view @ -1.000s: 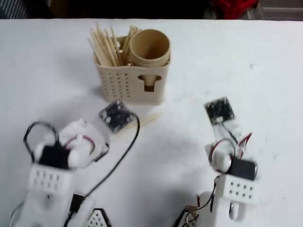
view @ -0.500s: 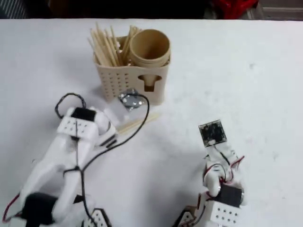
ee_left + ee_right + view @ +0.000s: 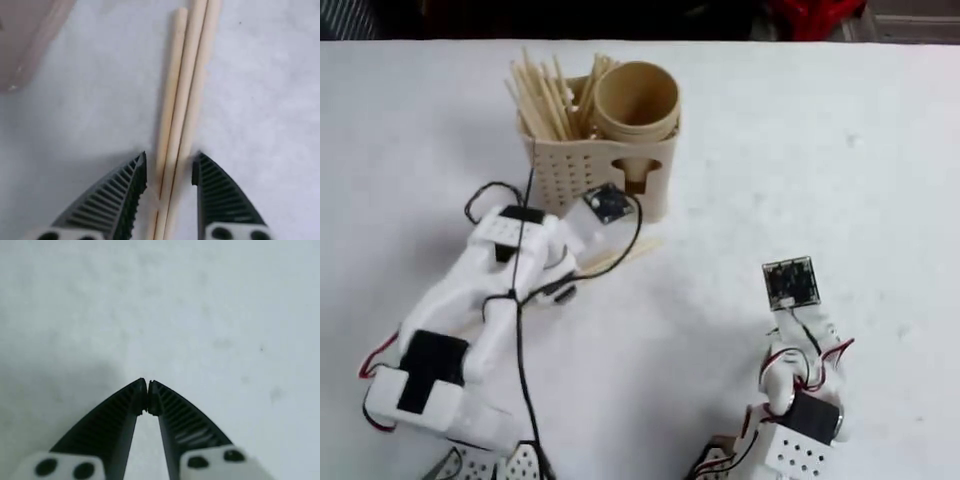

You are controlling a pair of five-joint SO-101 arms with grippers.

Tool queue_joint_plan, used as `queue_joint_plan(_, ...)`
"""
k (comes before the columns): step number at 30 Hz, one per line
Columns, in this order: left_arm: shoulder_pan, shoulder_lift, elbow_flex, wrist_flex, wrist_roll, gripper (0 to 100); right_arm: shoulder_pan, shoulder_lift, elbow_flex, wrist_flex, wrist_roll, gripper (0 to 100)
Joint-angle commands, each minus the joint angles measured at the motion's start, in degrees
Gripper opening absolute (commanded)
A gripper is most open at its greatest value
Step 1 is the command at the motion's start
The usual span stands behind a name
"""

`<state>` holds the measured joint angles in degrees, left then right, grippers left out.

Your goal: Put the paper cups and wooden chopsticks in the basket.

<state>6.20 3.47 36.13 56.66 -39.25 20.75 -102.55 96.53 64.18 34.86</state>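
Left gripper (image 3: pixel 169 167) spread astride three loose chopsticks (image 3: pixel 186 85); right gripper (image 3: pixel 147 396) pressed together (tips touching). One basket (image 3: pixel 582 178) holds stacked cups (image 3: pixel 636 100), number unclear.

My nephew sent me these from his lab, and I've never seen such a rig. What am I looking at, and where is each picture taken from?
These are two small robot arms at a white table. The high view comes from a fixed camera looking down. The other two come from a camera on each arm's wrist, looking along its pincer-like gripper. At the back stands a perforated basket, already holding paper cups and a bundle of wooden chopsticks. A few loose chopsticks lie on the table in front of it. The left gripper is open, one finger on each side of them. The right gripper is shut and empty.
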Motion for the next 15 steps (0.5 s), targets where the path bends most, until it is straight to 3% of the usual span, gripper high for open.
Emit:
queue_joint_plan(1,0.57,2.24,-2.37,-0.62,-0.70,12,0.66,-0.66,0.35,-0.84,0.18,1.8)
queue_joint_plan(12,0.84,5.58,-5.27,6.59,-4.13,9,0.75,-0.66,0.35,-0.75,0.18,1.8)
queue_joint_plan(15,0.75,4.09,-5.19,6.68,-4.22,4,0.75,-0.66,0.35,-0.75,0.18,1.8)
